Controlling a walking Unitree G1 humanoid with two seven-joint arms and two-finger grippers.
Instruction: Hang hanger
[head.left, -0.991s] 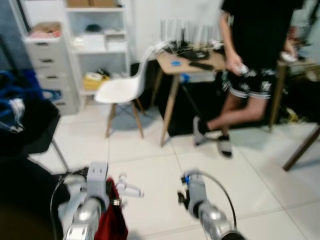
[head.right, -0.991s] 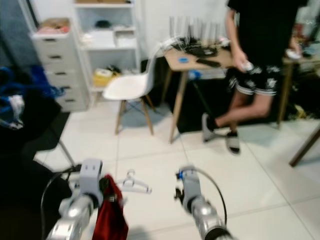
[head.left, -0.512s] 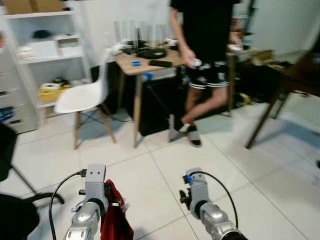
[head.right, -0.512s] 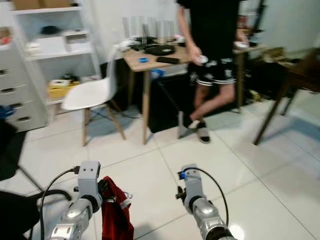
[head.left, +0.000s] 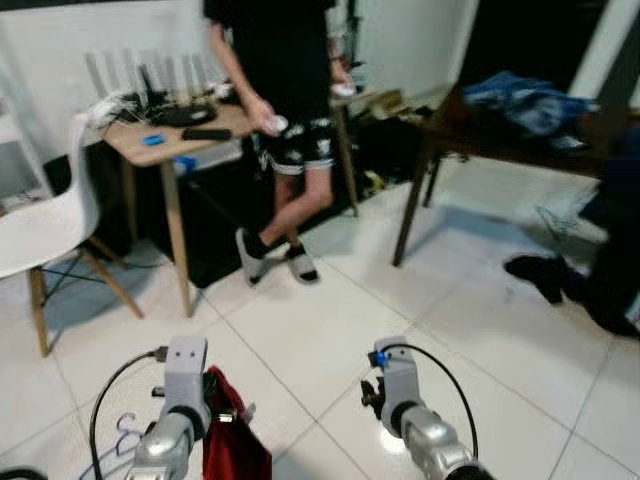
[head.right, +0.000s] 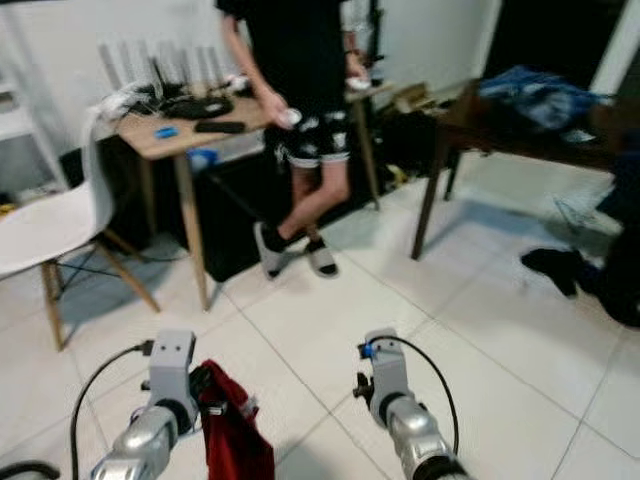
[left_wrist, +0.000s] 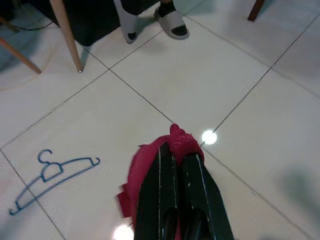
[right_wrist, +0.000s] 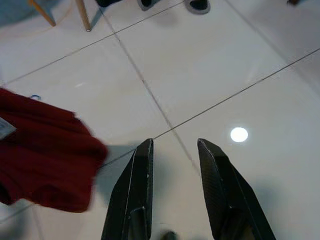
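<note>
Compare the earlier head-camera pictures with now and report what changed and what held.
The head camera swung toward the robot's right: the shelves and drawers left the picture, the white chair slid to the left edge, and a dark table with blue clothes came in. No thing itself visibly moved. Unchanged: the left gripper stays shut on the red cloth, the right gripper stays open and empty, and the person remains by the wooden desk.

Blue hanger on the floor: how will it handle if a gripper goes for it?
The blue hanger looks thin and wiry, so probably light and fairly stiff. It lies flat on glossy tile, so it may skid when nudged, and the fingers would likely struggle to get under it. The left gripper is shut on a red cloth; the right gripper is open.
</note>
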